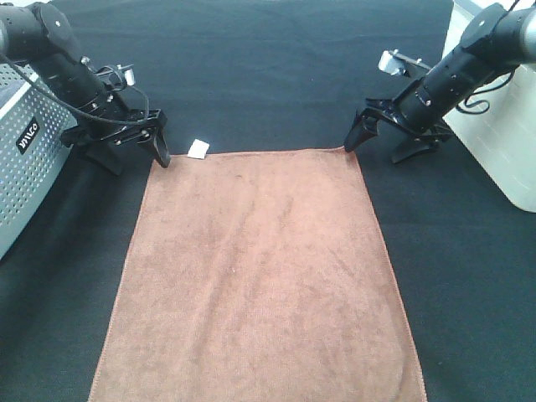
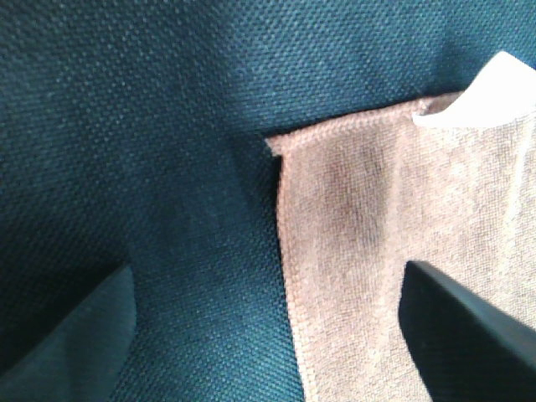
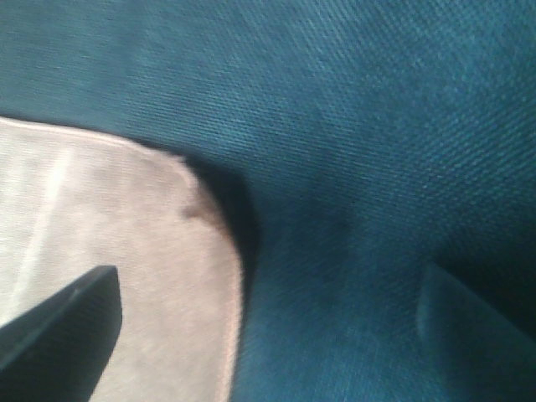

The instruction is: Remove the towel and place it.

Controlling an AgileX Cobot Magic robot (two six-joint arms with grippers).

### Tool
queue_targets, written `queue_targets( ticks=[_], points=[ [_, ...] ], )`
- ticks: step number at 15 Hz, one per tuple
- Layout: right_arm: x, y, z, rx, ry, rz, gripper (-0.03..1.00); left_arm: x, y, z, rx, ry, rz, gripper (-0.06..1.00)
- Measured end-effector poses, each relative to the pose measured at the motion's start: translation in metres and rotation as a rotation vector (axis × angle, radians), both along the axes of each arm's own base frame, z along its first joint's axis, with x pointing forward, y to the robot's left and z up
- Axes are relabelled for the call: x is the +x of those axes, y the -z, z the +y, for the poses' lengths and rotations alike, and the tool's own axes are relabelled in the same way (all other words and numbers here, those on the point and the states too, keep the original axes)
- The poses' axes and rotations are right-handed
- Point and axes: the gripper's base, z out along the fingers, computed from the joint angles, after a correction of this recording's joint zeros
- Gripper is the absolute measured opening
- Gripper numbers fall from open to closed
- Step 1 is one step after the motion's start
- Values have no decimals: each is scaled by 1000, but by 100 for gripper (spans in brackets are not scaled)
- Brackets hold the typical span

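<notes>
Exterior high: towel (image 1: 260, 276) lengthwise near-far, tag (image 1: 198, 149) far-left

towel (image 1: 260, 276) cut off below, tag (image 2: 486, 96) blurred

A black woven tabletop (image 1: 268, 67) carries the brown towel (image 1: 260, 276) spread flat, its white tag (image 1: 198, 149) at a far corner.

Rust-brown towel (image 1: 260, 276) spread flat, white tag (image 1: 198, 149) at far-left corner.
</notes>
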Motion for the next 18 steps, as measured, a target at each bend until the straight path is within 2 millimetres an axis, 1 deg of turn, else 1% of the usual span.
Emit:
queue_targets(
  ticks=[1,2,4,6,8,10,12,13,14,15,16,17,18],
  points=[
    [0,0,5,-1,-9,-3,87,0,0,-1,0,0,-3,81],
    [0,0,5,-1,-9,-3,87,0,0,-1,0,0,-3,81],
    [0,3,20,-6,-36,-17,87,0,0,-4,10,13,-5,81],
    [1,7,31,-17,-47,-38,87,0,0,-4,14,15,-2,81],
    [2,7,34,-29,-49,-45,86,-2,0,-8,16,27,2,81],
    [2,9,43,-43,-62,-61,83,-6,0,-29,10,71,12,80],
    [0,11,60,-71,-102,-89,79,-10,1,-55,-7,100,2,77],
    [-1,13,68,-83,-120,-104,76,-11,1,-63,-15,91,-2,74],
    [-2,13,73,-90,-131,-113,73,-11,2,-64,-16,86,-2,72],
    [-1,13,74,-96,-131,-124,68,-11,2,-64,-19,78,-2,70],
    [0,14,74,-97,-127,-129,60,-11,3,-64,-20,70,-1,66],
    [0,15,74,-104,-128,-134,51,-10,3,-64,-19,67,-2,60],
    [1,16,73,-111,-128,-140,38,-10,5,-63,-13,68,-3,46]
  ],
)
